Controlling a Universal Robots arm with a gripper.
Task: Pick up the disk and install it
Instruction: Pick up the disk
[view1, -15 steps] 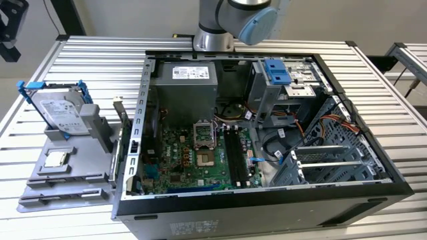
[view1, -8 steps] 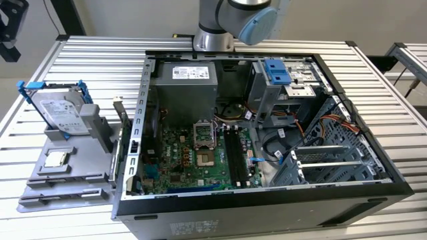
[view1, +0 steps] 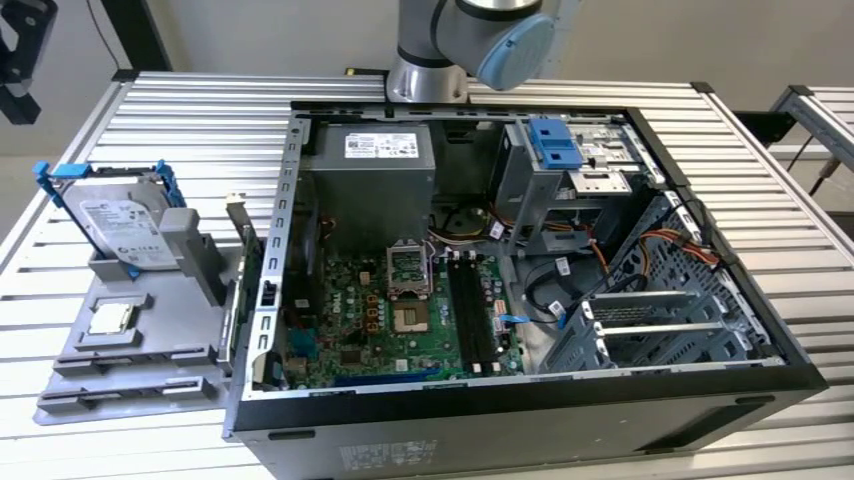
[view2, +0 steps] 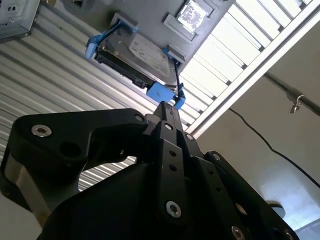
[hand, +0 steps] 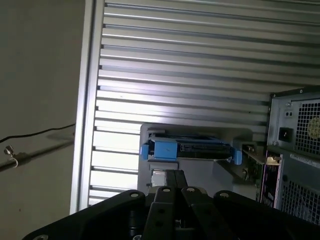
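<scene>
While disk leans on grey stand, long axis sloping upward, hand clenched, empty.

- The arm is cut off by the exterior view's top edge, above its base and a blue-capped joint.
- The disk has its lower end hidden in the grey holder.
- The computer case runs off the exterior view's bottom edge.
- In the first wrist view the gripper covers part of the holder.

Silver metal disk with blue plastic rail frame, matt grey plastic holder, ribbed metal table.
</scene>
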